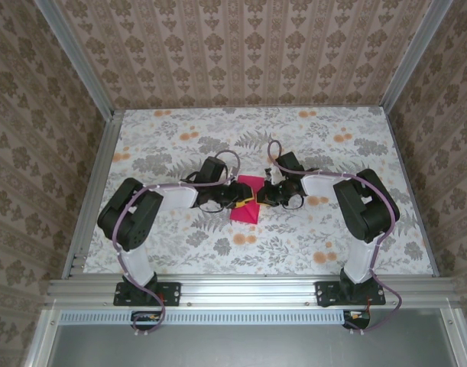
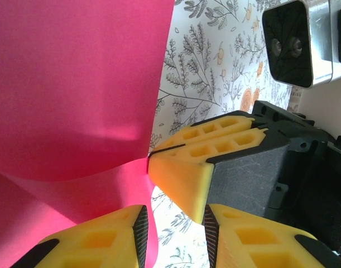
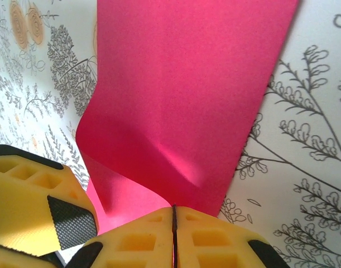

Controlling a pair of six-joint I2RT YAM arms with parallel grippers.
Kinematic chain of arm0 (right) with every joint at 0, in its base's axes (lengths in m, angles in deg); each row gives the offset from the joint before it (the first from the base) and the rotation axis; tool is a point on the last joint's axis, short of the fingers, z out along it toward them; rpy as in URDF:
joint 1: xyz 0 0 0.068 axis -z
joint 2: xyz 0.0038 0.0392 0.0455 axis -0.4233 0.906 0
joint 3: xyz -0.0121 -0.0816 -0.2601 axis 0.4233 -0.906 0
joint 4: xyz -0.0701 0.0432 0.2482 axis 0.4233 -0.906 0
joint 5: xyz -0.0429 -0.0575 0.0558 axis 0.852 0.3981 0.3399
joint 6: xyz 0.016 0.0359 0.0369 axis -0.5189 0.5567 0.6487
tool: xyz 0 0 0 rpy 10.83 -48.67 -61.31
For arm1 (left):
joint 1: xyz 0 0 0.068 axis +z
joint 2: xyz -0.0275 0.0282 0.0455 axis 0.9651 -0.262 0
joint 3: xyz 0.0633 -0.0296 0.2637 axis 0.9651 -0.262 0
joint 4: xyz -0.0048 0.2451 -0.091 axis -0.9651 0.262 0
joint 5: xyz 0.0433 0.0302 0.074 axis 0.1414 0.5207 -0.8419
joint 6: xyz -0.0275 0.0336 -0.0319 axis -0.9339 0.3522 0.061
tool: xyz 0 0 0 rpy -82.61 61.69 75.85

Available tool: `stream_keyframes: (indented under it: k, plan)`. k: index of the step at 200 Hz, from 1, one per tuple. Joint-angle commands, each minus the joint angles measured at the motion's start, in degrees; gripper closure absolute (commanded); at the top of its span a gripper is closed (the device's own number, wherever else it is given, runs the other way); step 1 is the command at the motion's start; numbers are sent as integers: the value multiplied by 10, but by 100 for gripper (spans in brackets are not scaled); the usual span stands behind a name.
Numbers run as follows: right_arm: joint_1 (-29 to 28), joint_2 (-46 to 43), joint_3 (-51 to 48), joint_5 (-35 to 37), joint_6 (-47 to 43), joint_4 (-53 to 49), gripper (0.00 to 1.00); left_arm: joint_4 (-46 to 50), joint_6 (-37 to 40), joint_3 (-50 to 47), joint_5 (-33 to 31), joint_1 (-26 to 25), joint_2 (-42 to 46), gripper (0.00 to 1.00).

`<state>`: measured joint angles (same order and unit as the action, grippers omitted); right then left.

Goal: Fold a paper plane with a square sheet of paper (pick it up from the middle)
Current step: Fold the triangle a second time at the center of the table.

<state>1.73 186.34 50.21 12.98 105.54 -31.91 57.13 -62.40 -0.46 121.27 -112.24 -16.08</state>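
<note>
The square sheet of paper is bright magenta and sits at the middle of the table, bowed up between my two grippers. My right gripper is shut on the sheet's raised fold, and the paper curls away from its fingertips. The same pinch is visible in the left wrist view, where the right gripper nips the sheet. My left gripper stands open just below it. A paper edge hangs against its left pad and tablecloth shows through the gap. The paper plane is not made yet.
The table has a floral grey and orange cloth. Metal rails run along its near edge and sides, with patterned walls beyond. Both arms meet at the centre, with the left gripper and the right gripper almost touching.
</note>
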Motion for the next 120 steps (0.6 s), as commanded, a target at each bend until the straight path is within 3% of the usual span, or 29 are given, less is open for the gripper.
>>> stream_keyframes:
  k: [1, 120]
  plan:
    - [-3, 8, 13, 14, -15, -22, 89, 12, 17, 22, 13, -4, -15, 65]
    - [-3, 15, 16, 34, -21, -30, 89, 25, 18, 31, 7, -6, -36, 65]
